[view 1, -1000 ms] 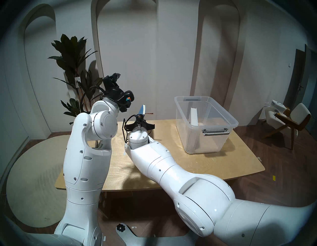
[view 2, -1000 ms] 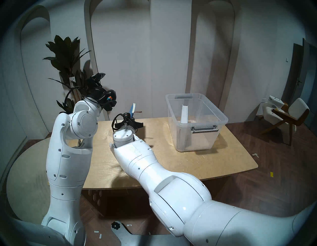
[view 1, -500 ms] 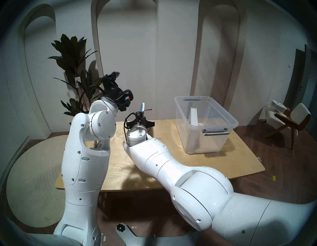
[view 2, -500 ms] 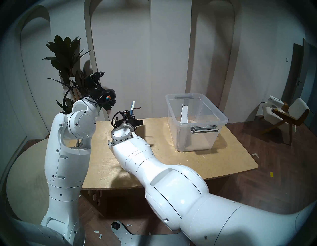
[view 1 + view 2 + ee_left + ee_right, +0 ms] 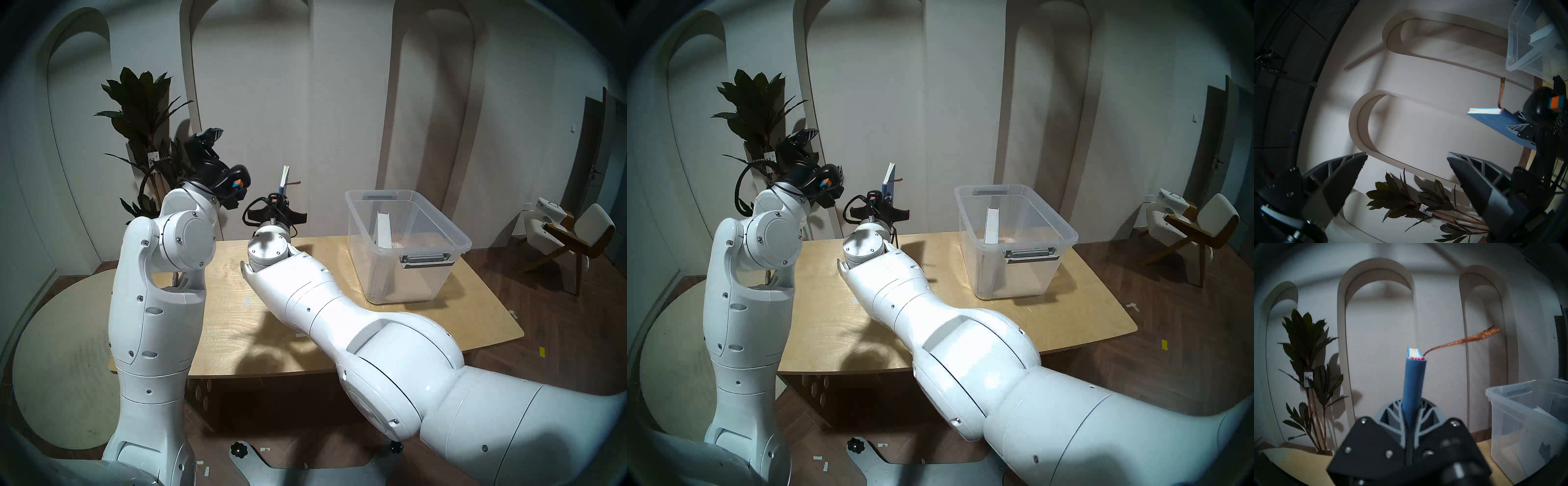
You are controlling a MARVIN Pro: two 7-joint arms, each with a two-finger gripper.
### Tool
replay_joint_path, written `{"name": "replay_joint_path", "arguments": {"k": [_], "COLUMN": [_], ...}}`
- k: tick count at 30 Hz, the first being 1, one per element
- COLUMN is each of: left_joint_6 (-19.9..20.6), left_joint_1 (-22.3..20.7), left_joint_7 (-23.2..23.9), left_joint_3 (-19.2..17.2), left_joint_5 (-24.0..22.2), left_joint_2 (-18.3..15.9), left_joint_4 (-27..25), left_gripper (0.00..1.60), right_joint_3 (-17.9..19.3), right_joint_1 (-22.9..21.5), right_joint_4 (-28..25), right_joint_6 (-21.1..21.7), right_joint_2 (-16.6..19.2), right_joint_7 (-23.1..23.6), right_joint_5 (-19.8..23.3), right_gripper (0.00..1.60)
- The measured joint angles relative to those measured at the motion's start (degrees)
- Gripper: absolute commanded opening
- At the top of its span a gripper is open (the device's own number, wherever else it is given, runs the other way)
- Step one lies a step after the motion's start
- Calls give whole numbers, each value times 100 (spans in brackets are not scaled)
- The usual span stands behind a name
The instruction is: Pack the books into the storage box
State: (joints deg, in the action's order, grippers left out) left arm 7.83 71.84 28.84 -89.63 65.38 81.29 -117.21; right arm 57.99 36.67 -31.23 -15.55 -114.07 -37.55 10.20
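My right gripper (image 5: 280, 199) is shut on the lower spine of the thin blue book (image 5: 284, 177) and holds it upright above the table's far side. Its reddish-brown ribbon (image 5: 1463, 340) trails to the right. The right wrist view shows the fingers (image 5: 1421, 414) clamped on the blue book (image 5: 1414, 378). The white book (image 5: 383, 226) stands on edge inside the clear storage box (image 5: 407, 281) at the table's right. My left gripper (image 5: 1407, 162) is open and empty, raised to the left of the blue book (image 5: 1491, 122).
The wooden table (image 5: 237, 325) carries the box at its right end. A bit of the black wire rack (image 5: 895, 236) shows behind my right wrist. A potted plant (image 5: 142, 112) stands behind the table's left. A chair (image 5: 573, 230) is at the far right.
My right gripper has lifted the blue book straight up, well clear of the rack and table. My left arm has risen and drawn back to the left, still open.
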Motion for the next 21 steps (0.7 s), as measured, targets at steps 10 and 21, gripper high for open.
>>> {"name": "replay_joint_path", "arguments": {"k": [10,21], "left_joint_6": [-28,-52], "left_joint_1": [-21,21], "left_joint_7": [5,-4], "left_joint_3": [-139,-190], "left_joint_5": [-74,-143], "left_joint_2": [-63,-91], "left_joint_4": [-90,-97], "left_gripper": [160,160], "right_joint_3": [-134,-151], "right_joint_1": [-227,-507], "right_joint_4": [-229,-625], "right_joint_6": [-759,-1596], "right_joint_2": [73,447], "right_joint_7": [-296,-1141], "right_joint_5": [-263,-712], "right_gripper": [0,0]}}
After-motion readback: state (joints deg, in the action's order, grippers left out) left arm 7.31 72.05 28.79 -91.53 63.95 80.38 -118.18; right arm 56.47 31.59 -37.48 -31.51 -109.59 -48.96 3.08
